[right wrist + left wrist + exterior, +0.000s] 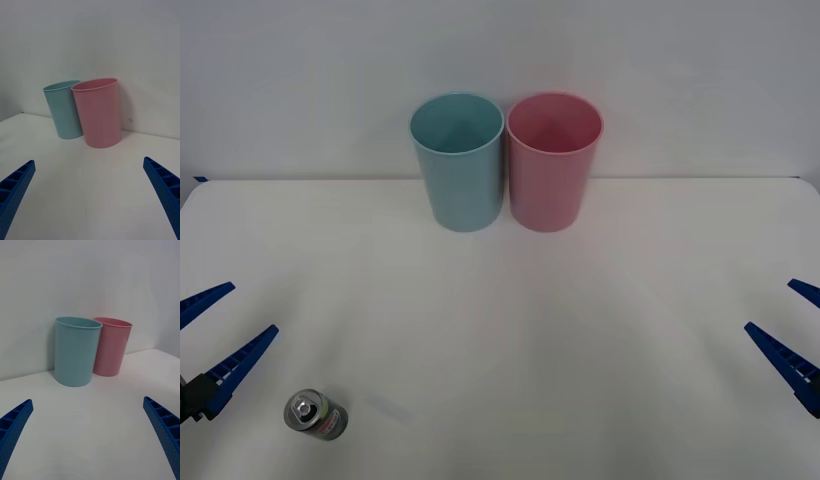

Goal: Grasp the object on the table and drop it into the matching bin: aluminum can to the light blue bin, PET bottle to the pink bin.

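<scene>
Just beside our left tool, toward the robot and a touch inward, the aluminum can stands upright on the desk. Fingers spread, nothing held. The right tool, also spread, waits well apart, so left is nearer.

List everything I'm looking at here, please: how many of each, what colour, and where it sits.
aluminum can: one, silver top, dark printed body, near left part of the table, beside the left tool.
light blue bin: one, light blue, far centre, left of the pink one.
pink bin: one, pink, right beside the blue bin.
table: one, white, wide.
left tool: one, blue fingers, open, left edge.
right tool: one, blue fingers, open, right edge.
</scene>
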